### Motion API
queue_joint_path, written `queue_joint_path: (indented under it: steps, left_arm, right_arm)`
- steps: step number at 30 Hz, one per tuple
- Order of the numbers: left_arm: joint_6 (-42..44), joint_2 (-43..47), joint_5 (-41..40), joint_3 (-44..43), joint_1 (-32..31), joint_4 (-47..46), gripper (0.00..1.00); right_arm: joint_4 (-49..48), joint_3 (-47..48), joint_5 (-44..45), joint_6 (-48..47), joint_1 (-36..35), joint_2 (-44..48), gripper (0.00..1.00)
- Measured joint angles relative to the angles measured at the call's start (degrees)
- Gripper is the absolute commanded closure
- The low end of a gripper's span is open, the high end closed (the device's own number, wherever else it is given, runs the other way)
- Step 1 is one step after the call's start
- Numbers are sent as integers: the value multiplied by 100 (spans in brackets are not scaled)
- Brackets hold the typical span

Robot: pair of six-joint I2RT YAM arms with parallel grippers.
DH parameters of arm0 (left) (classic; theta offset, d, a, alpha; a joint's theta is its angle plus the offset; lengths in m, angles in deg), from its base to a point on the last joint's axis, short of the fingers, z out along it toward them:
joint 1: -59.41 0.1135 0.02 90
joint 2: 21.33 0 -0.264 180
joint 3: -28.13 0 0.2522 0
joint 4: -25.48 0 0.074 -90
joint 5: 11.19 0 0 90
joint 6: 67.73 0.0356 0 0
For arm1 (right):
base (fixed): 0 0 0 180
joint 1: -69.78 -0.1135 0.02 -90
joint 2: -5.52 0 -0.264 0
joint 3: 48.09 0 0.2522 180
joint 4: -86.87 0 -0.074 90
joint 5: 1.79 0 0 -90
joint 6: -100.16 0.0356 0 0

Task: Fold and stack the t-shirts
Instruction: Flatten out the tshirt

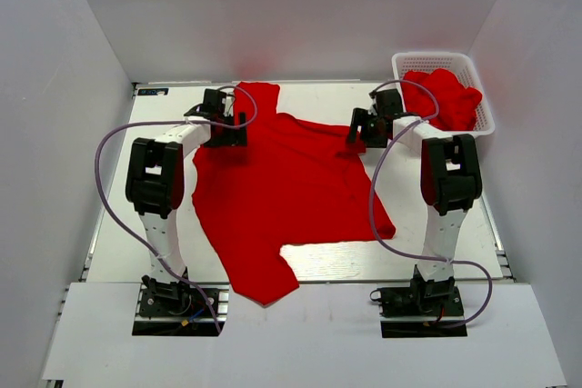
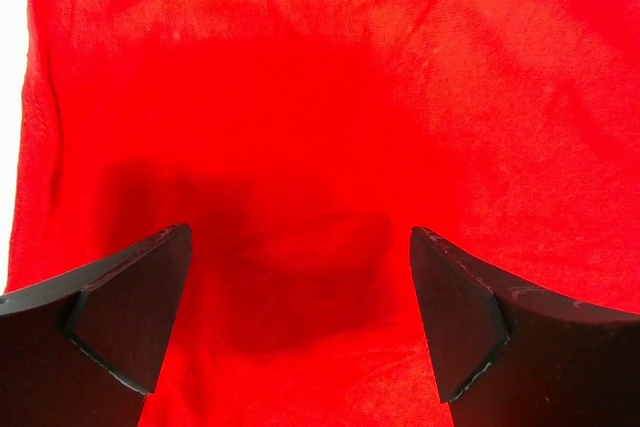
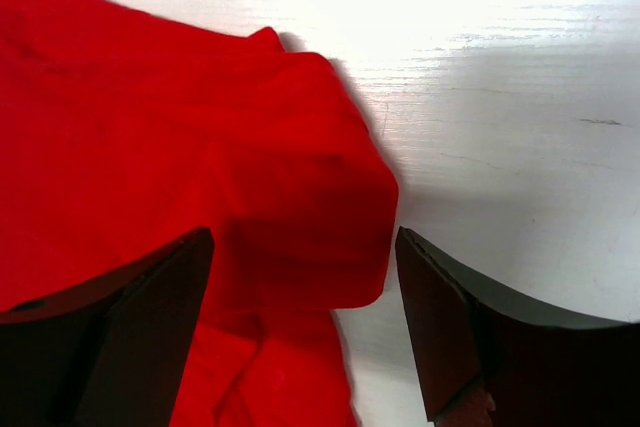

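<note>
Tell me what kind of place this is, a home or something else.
Likely a robot lab test cell, not a home: plain white walls box in a white table, and two robot arms are bolted at its near edge.

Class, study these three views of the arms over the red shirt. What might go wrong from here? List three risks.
1. The right gripper stands open at the t-shirt's bunched corner, one finger over the table; closing may catch only a sliver.
2. The left gripper is open over flat cloth, no edge between its fingers; it might pinch only a pucker.
3. The t-shirt's near corner lies past the table's near edge; pulling could skew the fold.
</note>
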Motion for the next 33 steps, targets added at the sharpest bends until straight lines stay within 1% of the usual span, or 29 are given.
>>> queue_joint_path:
  steps: [2, 3, 4, 5, 6, 7, 8, 9, 16, 20, 26, 30, 33]
  left_arm:
    - [-35, -2, -13, 57, 0, -22, 0]
    - [-48, -2, -15, 90, 0, -24, 0]
    - [-57, -2, -17, 111, 0, -20, 0]
    - [-68, -9, -20, 129, 0, -20, 0]
    - [-76, -24, -31, 131, 0, -20, 0]
    - [-81, -44, -44, 131, 0, -26, 0]
    - [-85, -66, -57, 131, 0, -31, 0]
    - [-92, -79, -79, 131, 0, -37, 0]
    - [-127, -114, -297, 118, 0, -57, 0]
    - [-138, -330, -444, -151, 4, -61, 0]
    - [-111, -890, -573, -946, 87, -20, 0]
    - [-28, -1300, -564, -1582, 160, 50, 0]
    - [162, -1497, -503, -1878, 179, 35, 0]
  right_arm:
    - [-9, 0, -4, 2, 0, -46, 31]
    - [-9, 0, -9, 13, 2, -83, 40]
    - [-15, 0, -15, -4, 0, -114, 44]
    - [-28, 0, -15, 20, 2, -125, 52]
    - [-28, 0, -11, 17, 4, -136, 71]
    - [-33, 0, -11, -13, 7, -136, 80]
    - [-24, 0, -15, 26, 7, -136, 87]
    - [-17, 0, 4, 22, 7, -136, 99]
    - [55, 0, 407, -98, 4, -57, 100]
    - [330, 210, 831, -426, 4, 90, 100]
    - [846, 1141, 1515, -999, 4, 50, 100]
    - [977, 1801, 2022, -1316, 4, -240, 100]
    - [1073, 2221, 2297, -1628, 7, -649, 93]
